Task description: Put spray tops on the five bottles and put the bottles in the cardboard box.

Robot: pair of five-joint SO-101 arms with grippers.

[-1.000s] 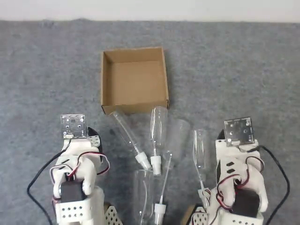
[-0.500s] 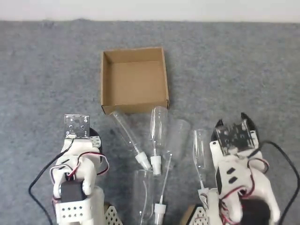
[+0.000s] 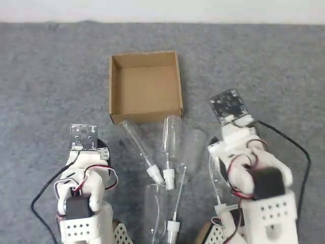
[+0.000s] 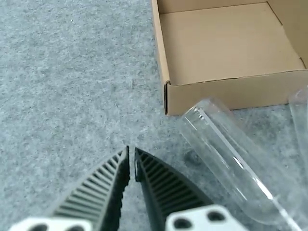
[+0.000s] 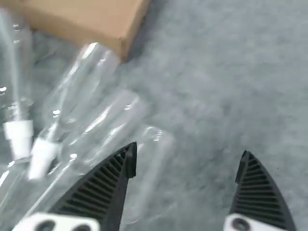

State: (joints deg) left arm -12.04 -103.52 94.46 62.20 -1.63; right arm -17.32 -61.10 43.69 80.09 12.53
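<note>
Hovering over the clear plastic bottles (image 3: pixel 171 137) lying beside the open brown cardboard box (image 3: pixel 147 116), your right jaws gape wide; your left jaws are nearly closed, empty.

Looks like a robotics lab: grey felt-covered surface (image 3: pixel 45 76), plain white wall (image 3: pixel 162 10), bare-wired left arm (image 3: pixel 81 188) and right arm (image 3: pixel 254 183).

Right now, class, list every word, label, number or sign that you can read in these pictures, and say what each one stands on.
No text can be read anywhere.
The cardboard box is plain brown on every side that shows.
The bottles are clear and carry no label.
The grey carpet bears no marks.
</note>
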